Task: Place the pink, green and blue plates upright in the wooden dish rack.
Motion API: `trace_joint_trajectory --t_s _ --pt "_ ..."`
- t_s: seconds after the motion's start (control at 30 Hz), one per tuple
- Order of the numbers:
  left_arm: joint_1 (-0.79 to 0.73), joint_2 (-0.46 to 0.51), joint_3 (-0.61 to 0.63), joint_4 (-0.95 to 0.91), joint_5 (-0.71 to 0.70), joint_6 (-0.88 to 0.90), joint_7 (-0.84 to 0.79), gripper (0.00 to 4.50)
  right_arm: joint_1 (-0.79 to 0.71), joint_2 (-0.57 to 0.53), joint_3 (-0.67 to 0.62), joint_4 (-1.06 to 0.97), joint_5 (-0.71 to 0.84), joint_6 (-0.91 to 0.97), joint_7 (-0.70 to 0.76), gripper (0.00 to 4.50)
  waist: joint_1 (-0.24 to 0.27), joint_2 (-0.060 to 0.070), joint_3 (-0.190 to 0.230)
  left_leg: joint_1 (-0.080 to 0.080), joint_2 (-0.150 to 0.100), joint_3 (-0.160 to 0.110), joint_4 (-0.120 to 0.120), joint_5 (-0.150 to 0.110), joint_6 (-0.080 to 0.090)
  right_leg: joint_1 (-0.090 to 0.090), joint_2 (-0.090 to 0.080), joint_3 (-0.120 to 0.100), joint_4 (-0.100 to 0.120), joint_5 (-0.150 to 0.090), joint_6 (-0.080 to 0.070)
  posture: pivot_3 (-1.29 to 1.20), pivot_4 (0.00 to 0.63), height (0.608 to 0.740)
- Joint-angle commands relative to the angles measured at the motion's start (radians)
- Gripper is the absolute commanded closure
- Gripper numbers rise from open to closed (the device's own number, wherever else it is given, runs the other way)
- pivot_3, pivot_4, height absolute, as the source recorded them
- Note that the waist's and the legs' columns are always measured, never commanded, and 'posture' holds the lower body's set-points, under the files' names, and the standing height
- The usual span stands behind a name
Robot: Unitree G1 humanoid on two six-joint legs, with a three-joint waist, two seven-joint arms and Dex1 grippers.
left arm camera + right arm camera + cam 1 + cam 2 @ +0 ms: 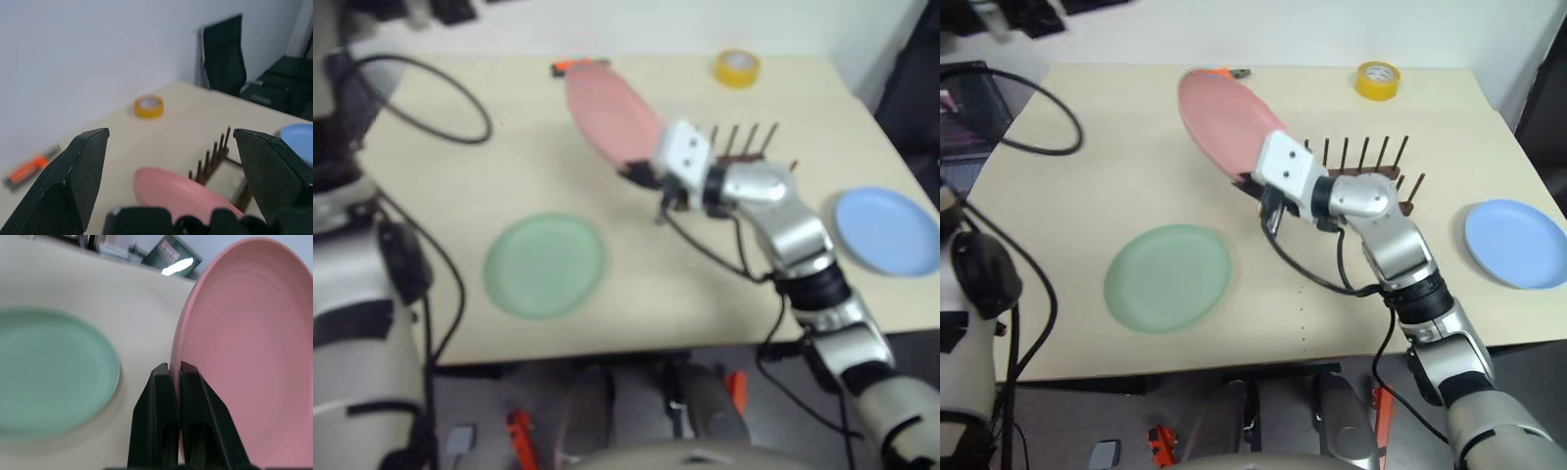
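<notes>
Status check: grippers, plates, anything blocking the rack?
Right gripper shut on pink plate, lifted near wooden dish rack. Left gripper open, holding nothing. Green plate, blue plate flat on table. Rack slots unobstructed.

Right arm reaching, left fingers apart

The right gripper (175,374) pinches the pink plate (1229,122) rim; the left gripper (171,161) stands wide open.

Near end of the wooden dish rack (1361,171) hidden from us behind the right arm, pink plate (1229,122) lower rim covered by the right tool (175,377), blue plate (299,147) cut off at three o'clock, orange-handled item (30,168) too blurred for us to name
</notes>
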Motion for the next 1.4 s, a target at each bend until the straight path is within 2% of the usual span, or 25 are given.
trace_joint_trajectory --t_s 0.03,0.17,0.27,0.33,0.43,0.53,0.7,0.83,1.1,1.4 --pt "0.132 0.049 0.126 -0.115 -0.072 -0.087 -0.045 0.03 -0.054 0.005 -0.168 -0.074 0.161 0.098 -0.018 4.50 0.001 0.000 0.000 0.000 0.000 -0.001 0.000 0.001 -0.002 0.000 0.000 0.000 0.000 0.000 0.000 0.00 0.150 0.740" --pt "0.357 0.038 0.234 -0.253 -0.201 -0.085 -0.097 0.03 -0.105 -0.017 -0.350 -0.095 0.346 0.262 -0.069 4.50 0.009 0.000 0.000 0.000 0.000 -0.003 0.001 0.003 -0.004 0.002 -0.002 -0.001 0.001 0.001 -0.001 0.00 0.150 0.740" --pt "0.502 0.024 0.232 -0.366 -0.278 -0.109 -0.146 0.03 -0.152 -0.042 -0.479 -0.079 0.467 0.378 -0.140 4.50 0.017 -0.001 0.000 0.000 0.000 -0.003 0.001 0.003 -0.004 0.003 -0.003 -0.001 -0.001 0.001 -0.002 0.00 0.150 0.740" --pt "0.584 0.019 0.180 -0.411 -0.263 -0.160 -0.157 0.03 -0.183 -0.081 -0.561 -0.043 0.534 0.449 -0.180 4.50 0.023 0.000 0.000 0.001 0.000 -0.003 0.001 0.003 -0.004 0.003 -0.004 -0.001 -0.002 0.000 -0.004 0.00 0.150 0.740" --pt "0.706 0.000 0.009 -0.449 -0.119 -0.350 -0.165 0.03 -0.210 -0.193 -0.664 0.053 0.597 0.527 -0.194 4.50 0.035 0.001 -0.001 0.001 0.000 -0.002 0.000 0.003 -0.004 0.004 -0.004 -0.001 -0.002 -0.002 -0.009 0.00 0.150 0.740" --pt "0.742 -0.058 -0.070 -0.464 -0.088 -0.447 -0.148 0.03 -0.222 -0.289 -0.709 0.146 0.641 0.577 -0.169 4.50 0.044 0.000 -0.001 0.002 -0.001 0.001 0.000 0.003 -0.004 0.005 -0.004 -0.001 -0.003 -0.003 -0.010 0.00 0.150 0.740" --pt "0.745 -0.116 -0.190 -0.469 -0.043 -0.514 -0.136 0.03 -0.237 -0.412 -0.711 0.326 0.663 0.618 -0.071 4.50 0.034 0.002 -0.001 0.001 0.000 0.002 -0.001 0.002 -0.004 0.004 0.000 0.000 -0.003 -0.003 -0.010 0.00 0.150 0.740" --pt "0.735 -0.137 -0.224 -0.472 -0.049 -0.510 -0.125 0.03 -0.228 -0.476 -0.679 0.438 0.657 0.634 0.037 4.50 0.026 0.002 -0.001 0.001 0.000 0.002 -0.002 0.002 -0.004 0.004 0.001 0.000 -0.003 -0.002 -0.009 0.00 0.150 0.740" --pt "0.747 -0.128 -0.227 -0.497 -0.066 -0.493 -0.120 0.03 -0.200 -0.497 -0.611 0.547 0.586 0.580 0.107 4.50 0.025 0.002 -0.001 0.001 0.000 0.001 -0.002 0.002 -0.004 0.004 0.004 -0.002 -0.003 -0.002 -0.010 0.00 0.150 0.740" --pt "0.766 -0.110 -0.226 -0.515 -0.071 -0.482 -0.111 0.03 -0.193 -0.510 -0.590 0.626 0.532 0.534 0.151 4.50 0.027 0.002 -0.001 0.000 0.000 0.001 -0.001 0.002 -0.004 0.003 0.002 -0.002 -0.004 -0.002 -0.009 0.00 0.150 0.740"
